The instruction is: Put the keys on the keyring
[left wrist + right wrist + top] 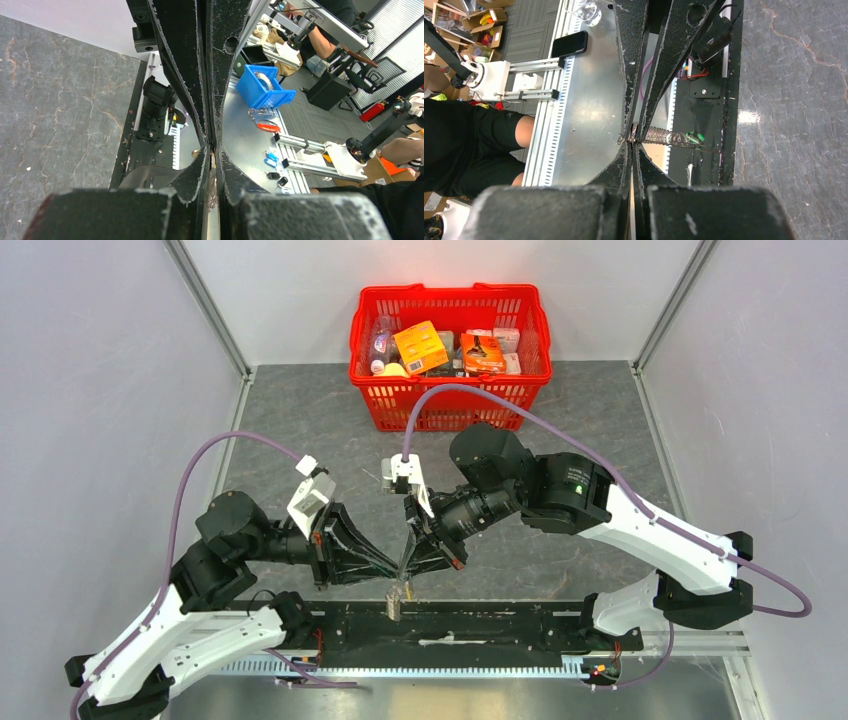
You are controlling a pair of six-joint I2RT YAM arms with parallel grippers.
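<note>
Right claw (633, 140): clenched, its tips pinching the keyring (659, 136) at the end of the coiled stretch.
Keyring: held off the surface (794, 100), with the coil running out sideways from the right claw's tips.
Green key (694, 138): sat at the far end of the coil from the right claw, close against the wire. Whether it was threaded on could not be told.
Left claw (213, 148): tip to tip with the right claw, its fingers drawn almost together with a thin glint of metal in the slit. Whether it gripped anything could not be told.
Small pale thing (394, 607): hung just below where the two claws met, too small to name.
Handling, as a judgement: the ring looked light, thin and springy, so it would likely twist or slip in a loose pinch. The keys looked tiny and slick, with plastic heads.
Where to hold: the plain wire just beside the coil for the ring, and the flat plastic head for a key, leaving its hole free.
</note>
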